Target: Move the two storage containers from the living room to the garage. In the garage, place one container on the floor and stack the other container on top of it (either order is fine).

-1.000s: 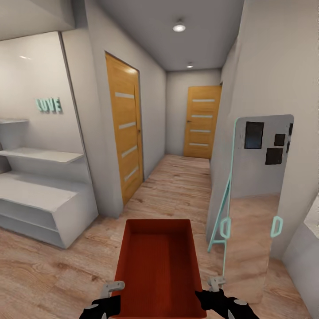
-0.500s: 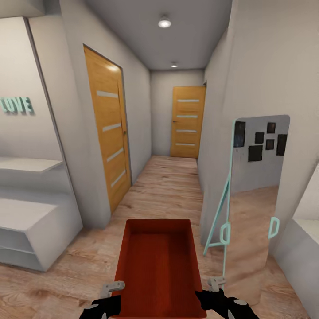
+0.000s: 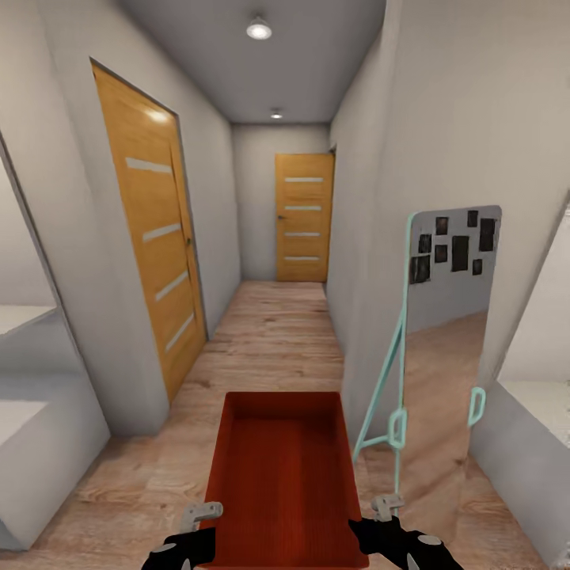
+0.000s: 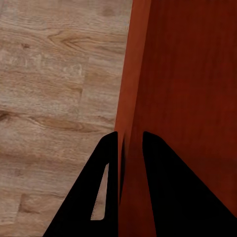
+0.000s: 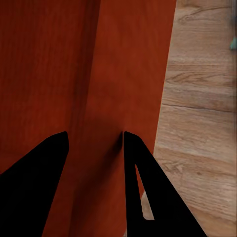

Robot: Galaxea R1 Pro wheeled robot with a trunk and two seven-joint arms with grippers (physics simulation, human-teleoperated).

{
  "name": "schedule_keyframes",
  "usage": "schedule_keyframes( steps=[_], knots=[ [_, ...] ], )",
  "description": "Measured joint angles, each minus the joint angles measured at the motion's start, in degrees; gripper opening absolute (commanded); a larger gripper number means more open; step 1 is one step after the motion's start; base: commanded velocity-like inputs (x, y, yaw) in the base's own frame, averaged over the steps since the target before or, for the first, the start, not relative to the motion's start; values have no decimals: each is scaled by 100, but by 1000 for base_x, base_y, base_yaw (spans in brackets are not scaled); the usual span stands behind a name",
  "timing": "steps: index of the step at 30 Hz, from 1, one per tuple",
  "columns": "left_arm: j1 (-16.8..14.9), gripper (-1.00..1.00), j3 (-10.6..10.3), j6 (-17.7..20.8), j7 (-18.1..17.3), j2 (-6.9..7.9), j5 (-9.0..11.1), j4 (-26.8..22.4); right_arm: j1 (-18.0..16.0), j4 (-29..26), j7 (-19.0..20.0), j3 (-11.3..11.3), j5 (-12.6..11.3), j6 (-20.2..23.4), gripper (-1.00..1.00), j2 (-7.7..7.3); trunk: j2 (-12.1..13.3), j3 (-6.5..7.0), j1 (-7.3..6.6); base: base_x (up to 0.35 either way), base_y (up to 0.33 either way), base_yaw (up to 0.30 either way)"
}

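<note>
The storage container [image 3: 283, 475], an orange-red lidless box, hangs in front of the robot between both arms, its long axis pointing straight ahead down the corridor, its open top facing up and nothing inside it. The left pincer [image 3: 199, 514] sits at the container's near left wall and the right pincer [image 3: 385, 507] at its near right wall, so neither arm is nearer; the load is shared. In the left wrist view the left pincer [image 4: 129, 143] is nearly closed, one finger on each side of the thin wall, pinching it. In the right wrist view the right pincer [image 5: 94, 140] stands wider, with the wall running between its fingers; one finger lies against the wall, and whether the other presses it I cannot tell for certain, though it appears to grip the rim. Below is light wood-plank floor [image 3: 269, 340], not the garage concrete, so the carrying looks to be partway. The passage ahead is narrow, with an orange door [image 3: 154, 237] on the left wall, another orange door [image 3: 303, 218] at the far end, and a leaning mirror [image 3: 443, 348] in a pale teal frame close on the right, which the container's right side must likely pass without brushing.
</note>
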Motion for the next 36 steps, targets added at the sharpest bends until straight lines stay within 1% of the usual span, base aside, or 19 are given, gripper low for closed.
schedule_keyframes(
  steps=[4,7,27,36],
  knots=[
    [0,-100,0,0,0,0,0,0,0,0,0,0,-1,0,-100,0,0,0,0,274,218,-258],
    [1,-100,1,1,0,0,0,-2,-1,2,0,0,-1,-1,-100,1,0,0,0,274,218,-92],
    [1,-100,1,1,0,1,0,-2,-2,3,0,1,-2,-1,-100,1,0,0,0,274,216,-4],
    [2,-100,-16,2,20,9,35,0,-3,5,-9,1,3,1,-100,7,0,0,0,276,147,0]
  ],
)
